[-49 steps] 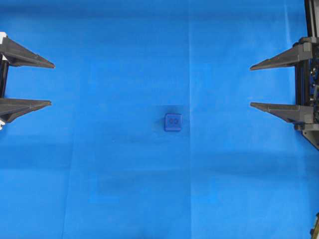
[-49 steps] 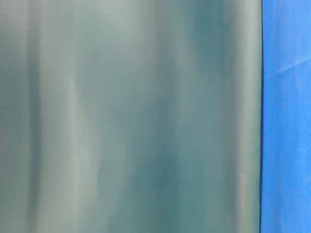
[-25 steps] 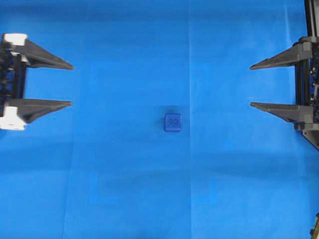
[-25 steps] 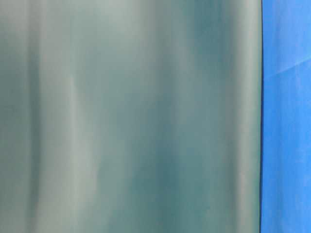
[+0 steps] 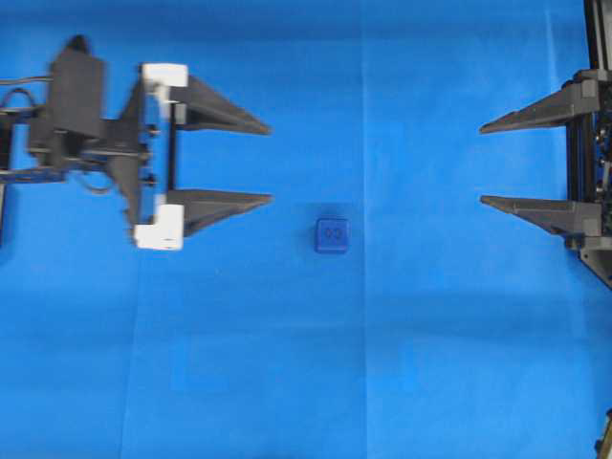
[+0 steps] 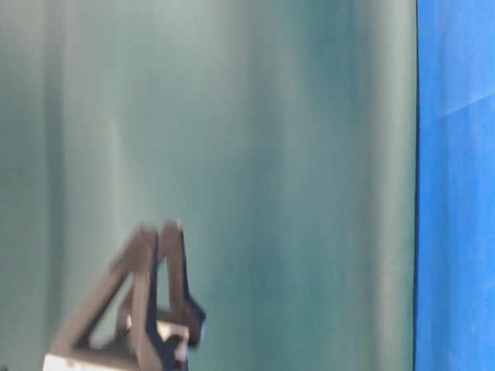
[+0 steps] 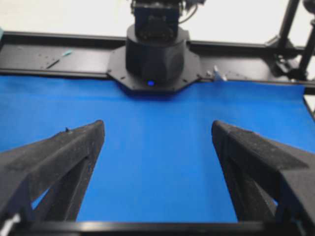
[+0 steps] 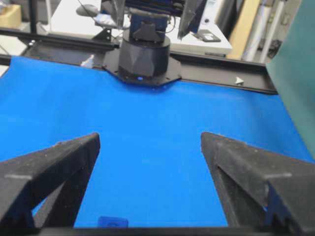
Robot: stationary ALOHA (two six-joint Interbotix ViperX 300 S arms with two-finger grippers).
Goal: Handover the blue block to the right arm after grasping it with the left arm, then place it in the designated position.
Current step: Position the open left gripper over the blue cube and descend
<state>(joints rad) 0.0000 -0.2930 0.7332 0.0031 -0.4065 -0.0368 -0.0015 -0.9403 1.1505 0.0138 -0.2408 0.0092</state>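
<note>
While left gripper (image 5: 271, 162) hangs spread, empty, I log blue block (image 5: 332, 235) right of its tips, off their line, toward nearer finger. Right gripper (image 5: 481, 164) spread, empty, far right. Risk, my judgement: straight advance passes well above block. Surface: blue cloth (image 5: 287, 382), creased. Green backdrop (image 6: 232, 116) behind.

Blue cloth (image 5: 382, 363), green backdrop (image 6: 255, 154), black frame (image 7: 59, 54)

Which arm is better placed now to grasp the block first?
Left. Its open tool is still high up but nearer the block, which lies free on the cloth. The right tool waits open at the far edge.
</note>
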